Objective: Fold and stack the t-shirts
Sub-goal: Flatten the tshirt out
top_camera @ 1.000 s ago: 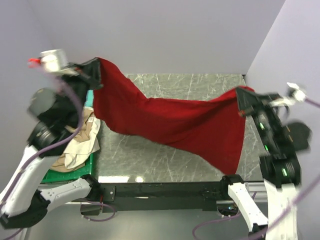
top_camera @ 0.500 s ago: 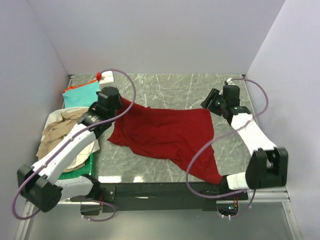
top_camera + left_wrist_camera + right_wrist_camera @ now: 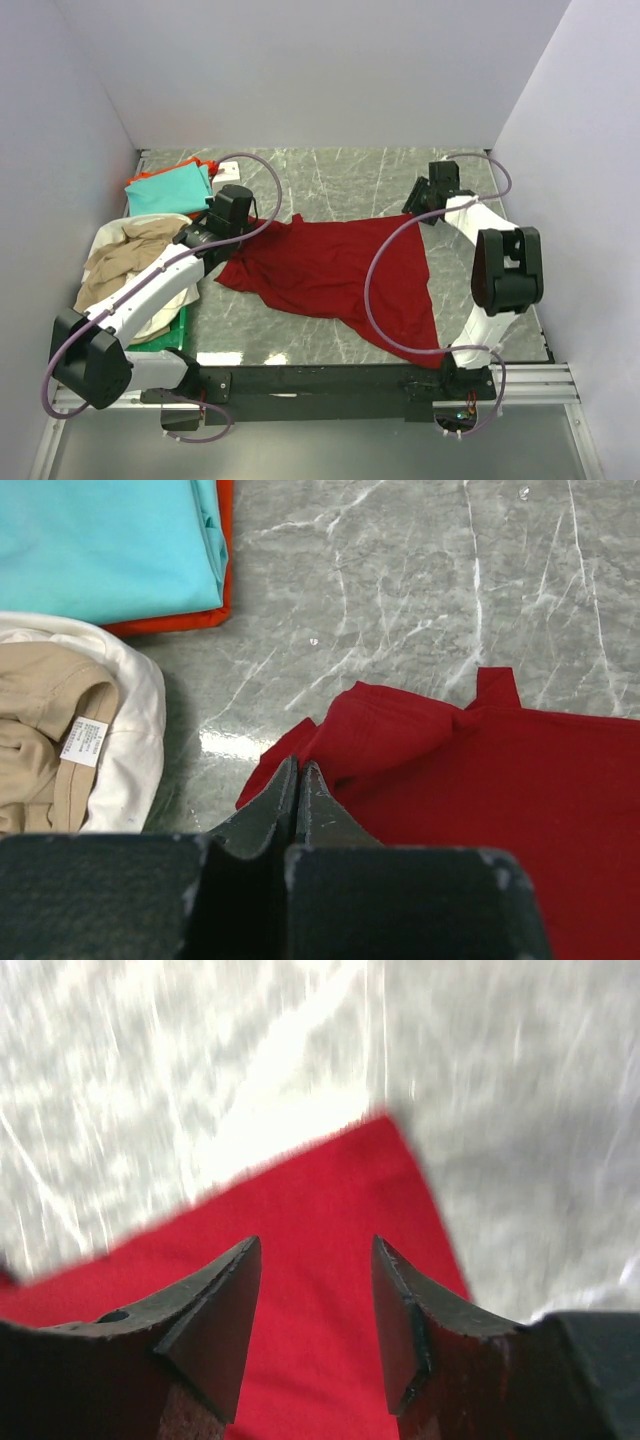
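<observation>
Evidently the dark red t-shirt (image 3: 340, 270) is spread across the middle of the worktop (image 3: 340, 170) to lie flat for folding, one end trailing to the near edge. The left hand (image 3: 298, 772) is closed tight, seemingly pinching the shirt's left corner to anchor it, while the right hand (image 3: 315, 1295) gapes empty just above the far-right corner.

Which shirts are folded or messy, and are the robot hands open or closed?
Large dark red t-shirt: unfolded, spread out, bunched at one corner.
Teal t-shirt: folded, top of a pile.
Orange t-shirt: folded, under the teal one.
Beige t-shirt: crumpled in a heap.
White t-shirt: crumpled, beneath the beige one.
Left gripper: shut, tips at the red shirt's edge.
Right gripper: open, above the red shirt's corner.
</observation>
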Motion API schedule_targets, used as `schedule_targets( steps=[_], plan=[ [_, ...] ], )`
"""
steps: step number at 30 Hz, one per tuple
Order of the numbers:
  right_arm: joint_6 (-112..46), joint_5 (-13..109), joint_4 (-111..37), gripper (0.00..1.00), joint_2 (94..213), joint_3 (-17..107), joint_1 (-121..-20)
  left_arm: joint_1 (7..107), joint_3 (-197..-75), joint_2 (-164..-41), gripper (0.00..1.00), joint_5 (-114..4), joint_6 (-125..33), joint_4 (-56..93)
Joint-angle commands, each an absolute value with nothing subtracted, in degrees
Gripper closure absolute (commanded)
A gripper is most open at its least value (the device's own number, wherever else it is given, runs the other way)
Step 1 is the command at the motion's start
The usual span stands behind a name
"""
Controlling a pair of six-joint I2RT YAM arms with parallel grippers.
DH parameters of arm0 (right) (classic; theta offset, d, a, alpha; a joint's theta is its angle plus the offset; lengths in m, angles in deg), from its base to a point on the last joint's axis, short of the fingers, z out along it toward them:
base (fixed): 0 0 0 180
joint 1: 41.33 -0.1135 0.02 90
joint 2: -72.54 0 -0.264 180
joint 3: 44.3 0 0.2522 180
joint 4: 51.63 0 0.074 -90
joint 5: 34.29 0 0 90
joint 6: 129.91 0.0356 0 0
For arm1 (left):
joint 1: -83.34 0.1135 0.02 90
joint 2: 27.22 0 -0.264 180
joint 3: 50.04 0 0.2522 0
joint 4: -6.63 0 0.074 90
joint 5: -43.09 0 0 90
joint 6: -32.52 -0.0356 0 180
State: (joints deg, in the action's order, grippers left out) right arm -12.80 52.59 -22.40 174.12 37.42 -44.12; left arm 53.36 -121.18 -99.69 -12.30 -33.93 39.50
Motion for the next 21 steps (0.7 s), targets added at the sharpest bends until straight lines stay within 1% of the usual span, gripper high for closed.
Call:
schedule_targets(
  steps=[1, 7, 21],
  plan=[
    [-14.4, 57.3, -23.0, 0.45, 177.9, 43.6, -43.6, 53.6, -121.5, -97.8, 1.0, -13.4, -32.9, 37.7],
    [-14.4, 60.3, -19.2, 0.47, 184.5, 50.6, -43.5, 53.8, -121.5, -97.4, 1.0, -13.8, -33.1, 37.9],
    [-14.5, 61.0, -13.8, 0.48, 189.0, 55.1, -43.4, 54.2, -121.3, -97.2, 1.0, -14.7, -33.0, 37.8]
  ],
)
